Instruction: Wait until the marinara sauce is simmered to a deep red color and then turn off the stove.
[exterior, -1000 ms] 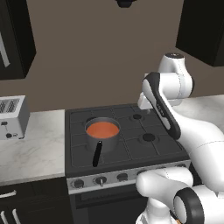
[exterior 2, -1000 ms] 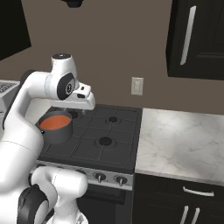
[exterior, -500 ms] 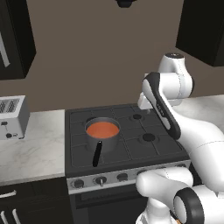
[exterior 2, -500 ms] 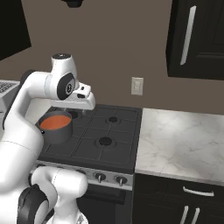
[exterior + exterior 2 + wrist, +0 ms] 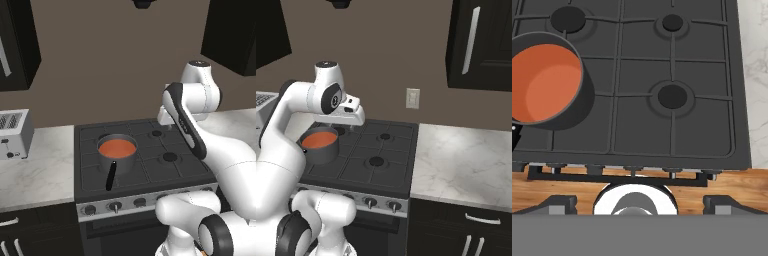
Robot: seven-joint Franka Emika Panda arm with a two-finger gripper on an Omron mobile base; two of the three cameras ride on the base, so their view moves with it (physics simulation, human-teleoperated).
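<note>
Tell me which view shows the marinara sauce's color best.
The hand view: it looks almost straight down onto the orange-red marinara sauce. The left base view shows it whole but small and oblique; in the right base view the arm is just beside it.

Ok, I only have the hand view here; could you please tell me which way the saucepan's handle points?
Observer: The saucepan has a black handle that points toward the stove's front edge.
Operator: Thank you. Does anything stand on the counter left of the stove?
Observer: Yes, a silver toaster stands there, apart from the stove.
Operator: And can you see the knobs face on?
Observer: Yes, round knobs sit in a row on the silver front panel. In the left base view the robot's body hides the right-hand ones.
</note>
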